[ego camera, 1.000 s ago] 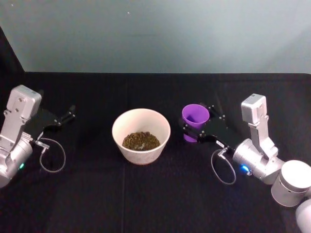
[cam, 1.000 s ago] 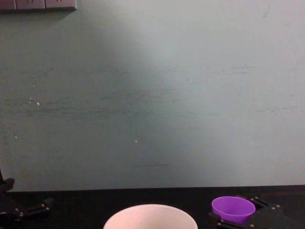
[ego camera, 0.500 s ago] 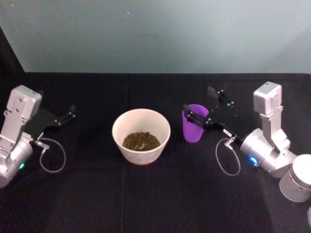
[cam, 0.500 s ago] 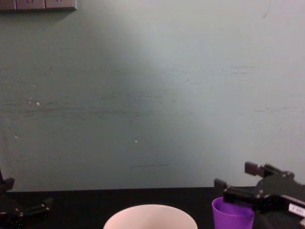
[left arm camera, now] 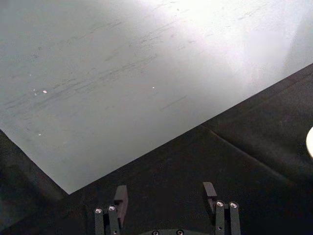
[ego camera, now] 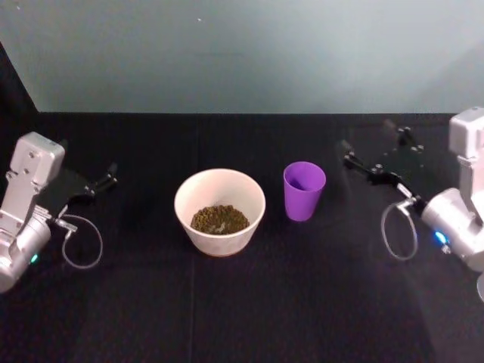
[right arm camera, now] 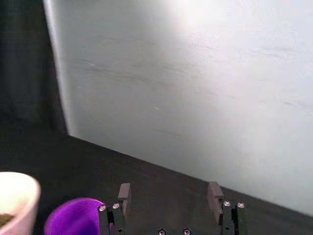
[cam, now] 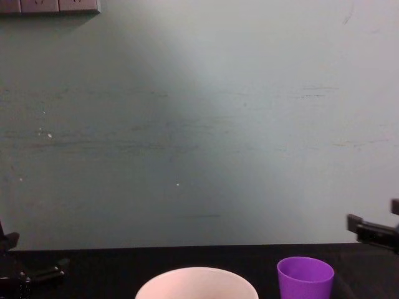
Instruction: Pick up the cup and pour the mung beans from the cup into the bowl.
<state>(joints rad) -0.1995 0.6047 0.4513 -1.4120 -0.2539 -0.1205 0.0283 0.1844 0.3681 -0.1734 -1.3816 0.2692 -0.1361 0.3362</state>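
Note:
The purple cup stands upright on the black table, just right of the white bowl. Mung beans lie in the bottom of the bowl. My right gripper hovers open to the right of the cup, well apart from it, holding nothing. The right wrist view has its two fingers spread, with the cup and the bowl's rim off to one side. From the chest, the cup stands beside the bowl's rim. My left gripper rests open at the far left.
A black cloth covers the table up to a pale green wall. Loose cable loops hang by each wrist, one on the left and one on the right. Open cloth lies in front of the bowl and cup.
My right gripper has let go of the cup, lifted and drawn back to the right. The cup stays upright beside the bowl. The left arm has not moved.

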